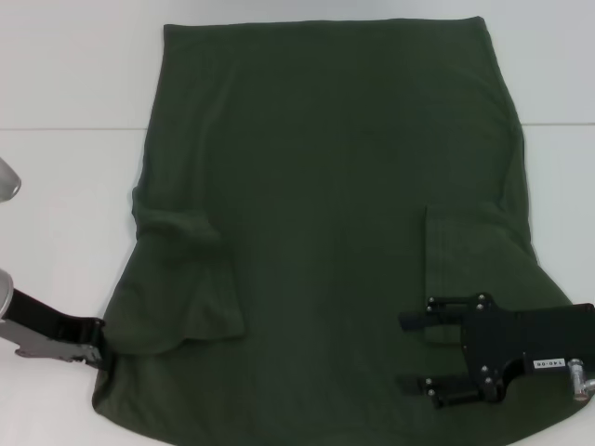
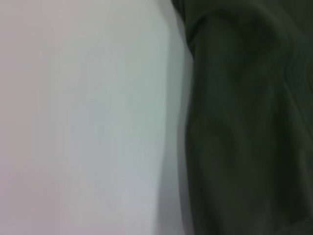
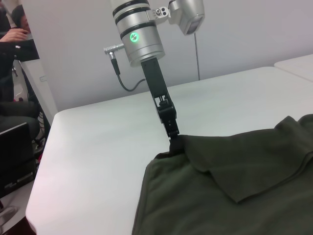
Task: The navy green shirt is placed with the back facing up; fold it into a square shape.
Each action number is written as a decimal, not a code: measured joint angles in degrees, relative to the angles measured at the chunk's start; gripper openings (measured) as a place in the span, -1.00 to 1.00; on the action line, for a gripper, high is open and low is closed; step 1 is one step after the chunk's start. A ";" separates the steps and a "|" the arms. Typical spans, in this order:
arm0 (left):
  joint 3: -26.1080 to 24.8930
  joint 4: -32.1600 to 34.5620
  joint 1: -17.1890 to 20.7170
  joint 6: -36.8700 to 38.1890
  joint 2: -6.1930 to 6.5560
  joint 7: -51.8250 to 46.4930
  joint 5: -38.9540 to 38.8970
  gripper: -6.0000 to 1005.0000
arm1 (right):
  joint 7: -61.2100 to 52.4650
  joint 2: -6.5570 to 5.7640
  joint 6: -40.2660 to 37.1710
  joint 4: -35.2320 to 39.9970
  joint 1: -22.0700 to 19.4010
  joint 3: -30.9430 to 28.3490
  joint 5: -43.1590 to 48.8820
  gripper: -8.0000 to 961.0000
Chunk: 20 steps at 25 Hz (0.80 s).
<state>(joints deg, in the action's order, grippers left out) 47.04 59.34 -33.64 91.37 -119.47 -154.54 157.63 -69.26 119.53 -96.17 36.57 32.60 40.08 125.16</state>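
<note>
Left gripper (image 1: 100, 351), lower left, apparently pinches the navy green shirt (image 1: 325, 214) at its edge. Right gripper (image 1: 423, 360), lower right, hovers spread and empty. Both sleeves lie folded inward; the lengthwise folds remain on the table (image 1: 56, 204).

White table (image 3: 98, 147); pale wall (image 3: 244, 34) behind; perhaps a dark chair (image 3: 14, 147) beside.

The navy green shirt (image 1: 325, 214) lies flat on the table (image 1: 65, 204) before me, both sleeves folded in onto it; my left gripper (image 1: 98, 346) sits at its near left edge; my right gripper (image 1: 429, 358) rests over its near right part.
</note>
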 joint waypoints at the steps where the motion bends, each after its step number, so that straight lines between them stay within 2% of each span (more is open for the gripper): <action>1: -0.08 0.07 -0.01 0.09 0.03 0.01 -0.05 -0.98 | -0.03 0.00 0.03 0.00 -0.01 0.00 -0.05 0.71; 6: -0.53 0.04 -0.04 0.12 0.40 0.13 -0.47 -0.98 | -4.30 -0.20 0.41 0.85 -0.71 -1.36 -1.32 0.71; 10: -1.76 -0.11 0.00 0.31 0.57 1.23 -0.66 -0.98 | -17.36 -1.36 0.08 4.65 -1.46 -4.99 -1.23 0.71; 14: -5.01 0.00 0.14 1.29 0.88 5.08 -2.54 -0.98 | -38.16 -4.74 -0.87 11.58 -2.29 -4.62 1.04 0.71; 17: -5.30 -0.20 0.07 1.74 1.45 6.16 -2.59 -0.98 | -51.78 -7.93 -3.89 15.40 -1.53 -3.84 6.38 0.71; 20: -5.05 -0.25 -0.50 2.42 1.73 7.37 -2.37 -0.98 | -64.01 -9.88 -5.61 16.46 0.43 -3.81 12.77 0.71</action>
<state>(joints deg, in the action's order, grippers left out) 41.99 59.10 -34.14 93.79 -117.74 -147.18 155.25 -133.27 109.64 -101.78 53.02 33.03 36.26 137.93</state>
